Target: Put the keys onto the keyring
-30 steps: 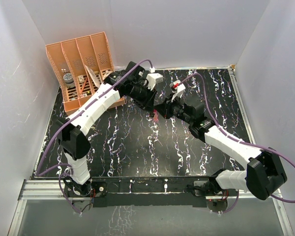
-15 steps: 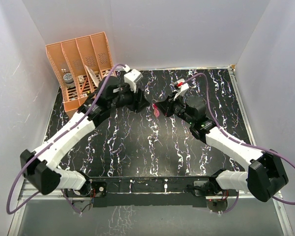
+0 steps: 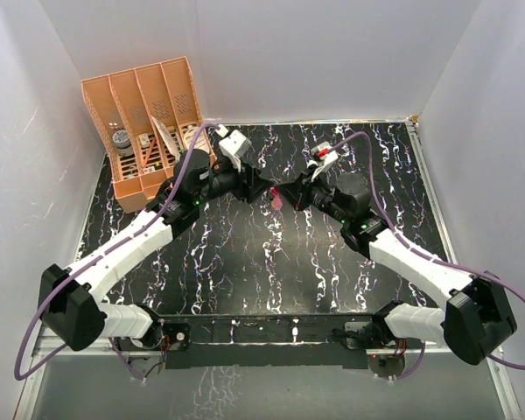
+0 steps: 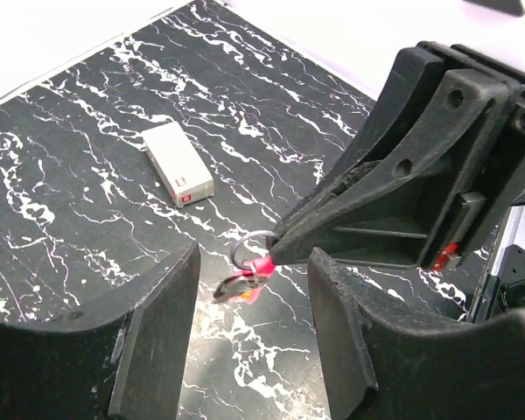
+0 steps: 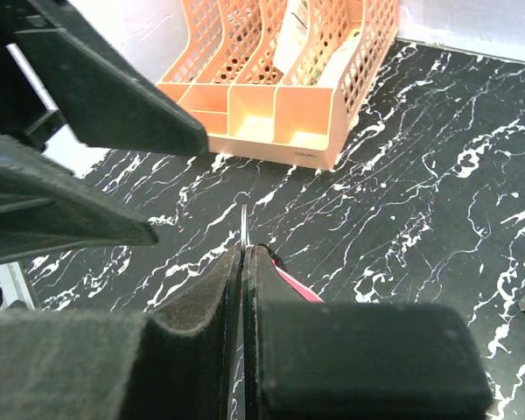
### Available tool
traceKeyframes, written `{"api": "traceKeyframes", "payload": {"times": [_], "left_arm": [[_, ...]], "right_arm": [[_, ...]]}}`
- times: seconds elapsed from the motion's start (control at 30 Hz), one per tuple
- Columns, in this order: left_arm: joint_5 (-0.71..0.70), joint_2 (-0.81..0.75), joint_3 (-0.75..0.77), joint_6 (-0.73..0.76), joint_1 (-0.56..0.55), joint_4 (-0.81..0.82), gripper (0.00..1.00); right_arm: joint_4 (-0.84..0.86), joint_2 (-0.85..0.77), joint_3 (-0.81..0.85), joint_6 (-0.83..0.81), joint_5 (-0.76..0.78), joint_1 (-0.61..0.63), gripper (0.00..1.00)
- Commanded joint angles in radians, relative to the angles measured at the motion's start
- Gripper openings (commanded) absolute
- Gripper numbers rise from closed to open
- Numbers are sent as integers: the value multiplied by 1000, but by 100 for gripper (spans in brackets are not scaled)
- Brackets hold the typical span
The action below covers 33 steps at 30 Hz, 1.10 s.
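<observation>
My right gripper point(image 3: 286, 194) is shut on the keyring point(image 4: 249, 246), a small metal ring with a pink tag point(image 4: 262, 265), and holds it above the table. In the right wrist view the ring point(image 5: 243, 223) sticks out past my closed fingertips point(image 5: 243, 255) and the pink tag point(image 5: 294, 285) shows beside them. A small dark greyish key point(image 4: 231, 287) hangs by the tag under the ring. My left gripper point(image 4: 254, 337) is open and empty. It faces the keyring, which lies just beyond the gap between its fingers. In the top view the left gripper point(image 3: 257, 187) is close to the pink tag point(image 3: 277, 201).
An orange slotted organizer point(image 3: 144, 122) with small items stands at the back left and also shows in the right wrist view point(image 5: 280, 96). A white box with a red mark point(image 4: 178, 164) lies on the black marbled table beyond the keyring. White walls enclose the table.
My left arm has dropped its elbow out to the left and raised its gripper, which still faces the keyring. My right gripper has shifted slightly and keeps hold of the ring.
</observation>
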Motion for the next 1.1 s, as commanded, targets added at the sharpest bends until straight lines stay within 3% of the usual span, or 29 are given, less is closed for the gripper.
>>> {"api": "traceKeyframes", "payload": {"times": [0.0,0.27,0.6,0.73,1.07], "left_arm": [[66,-33,-36,18,31,156,51],[318,-42,-130,-139,209,366,51],[558,12,-184,-278,232,607,49],[614,42,-203,-335,233,697,45],[640,92,-210,-359,232,737,42]], "right_arm": [[78,-67,-13,-45,-58,-2,0],[52,-100,-1,-63,-103,-3,0],[49,-86,23,-57,-142,-3,0],[45,-85,29,-58,-147,-4,0],[53,-85,35,-52,-162,-3,0]]}}
